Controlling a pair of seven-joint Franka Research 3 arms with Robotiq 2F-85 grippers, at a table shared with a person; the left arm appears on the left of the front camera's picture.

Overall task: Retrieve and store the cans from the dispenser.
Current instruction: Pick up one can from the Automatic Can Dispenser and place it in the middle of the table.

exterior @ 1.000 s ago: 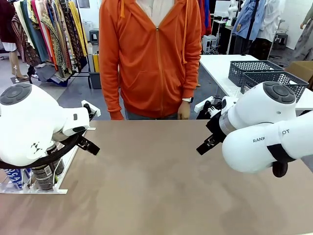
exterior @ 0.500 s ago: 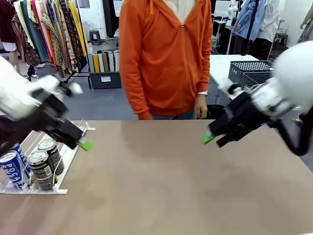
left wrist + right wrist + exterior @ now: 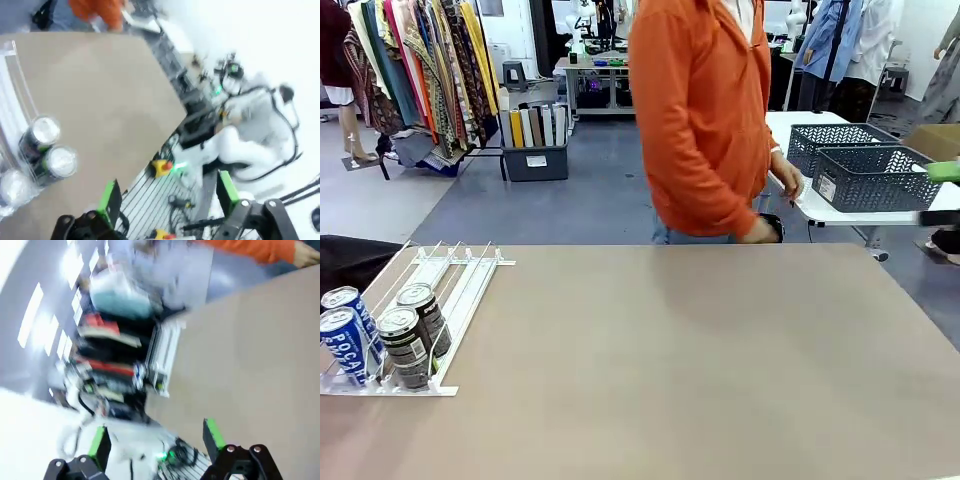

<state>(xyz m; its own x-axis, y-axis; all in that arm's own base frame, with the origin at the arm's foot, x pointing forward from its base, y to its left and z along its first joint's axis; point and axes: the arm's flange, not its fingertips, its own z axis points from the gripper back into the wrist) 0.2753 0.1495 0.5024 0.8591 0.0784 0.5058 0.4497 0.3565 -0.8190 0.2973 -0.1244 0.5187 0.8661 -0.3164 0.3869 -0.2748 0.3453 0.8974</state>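
Cans sit at the near end of the left dispenser, handy for picking; left gripper and right gripper gape empty.

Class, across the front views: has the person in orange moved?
Yes: the person has shifted right along the table edge, toward the dark lattice baskets.

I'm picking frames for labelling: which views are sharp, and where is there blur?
Front view: sharp and evenly lit; the cans in the dispenser read clearly. Left wrist view: heavy motion blur, can tops smeared past the open left claw. Right wrist view: tilted and just as smeared beyond the open right claw.
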